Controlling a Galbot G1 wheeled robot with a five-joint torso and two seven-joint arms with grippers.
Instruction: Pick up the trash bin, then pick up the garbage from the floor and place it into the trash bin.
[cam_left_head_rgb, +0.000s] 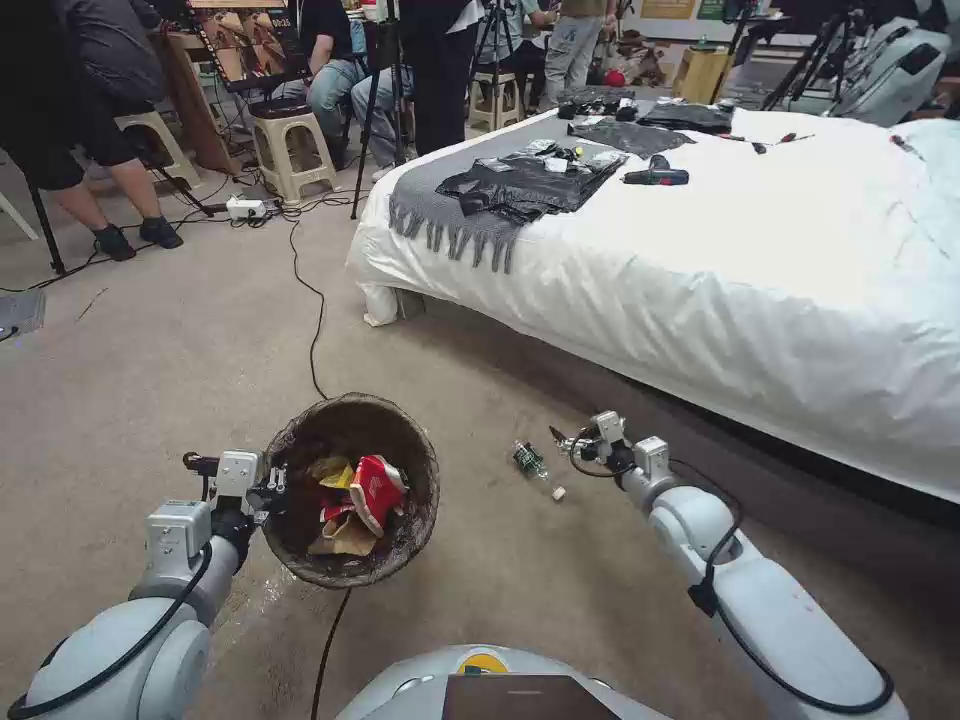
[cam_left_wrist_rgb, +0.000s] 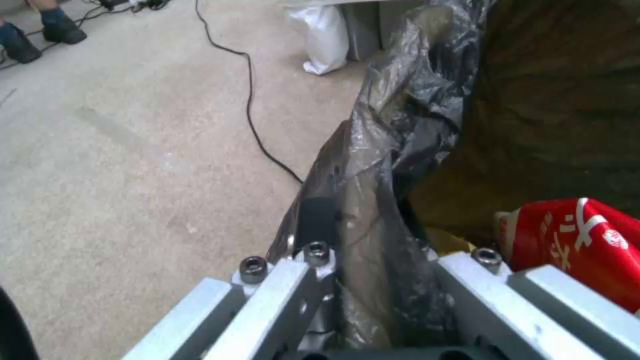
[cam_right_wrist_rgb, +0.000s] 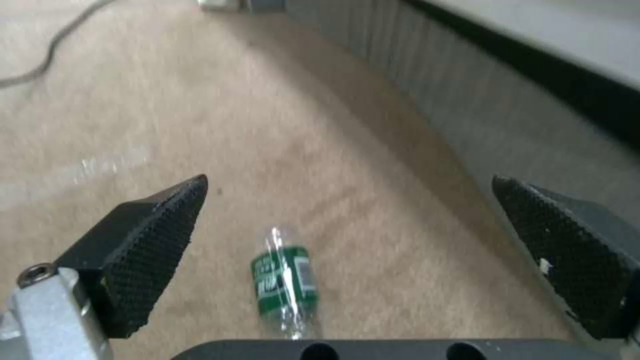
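Left tool (cam_left_head_rgb: 272, 492) clamped on the near-left rim of the trash bin (cam_left_head_rgb: 420, 500), bag liner pinched between its fingers (cam_left_wrist_rgb: 320, 225). Bin held off the carpet (cam_left_head_rgb: 150, 350), in front of the bed (cam_left_head_rgb: 800, 270), mouth toward the head camera. Inside the bin: red-and-white carton (cam_left_head_rgb: 375, 490), yellow wrapper (cam_left_head_rgb: 333, 470), tan paper bag (cam_left_head_rgb: 345, 537).

Right tool (cam_left_head_rgb: 558, 438) spread wide, holding nothing, low over the carpet between bin and bed. Crushed clear bottle with green label (cam_right_wrist_rgb: 283, 280) lies on the carpet just right of the bin, between the spread fingers (cam_right_wrist_rgb: 153, 240) in the wrist view; its small pale cap is on its neck.
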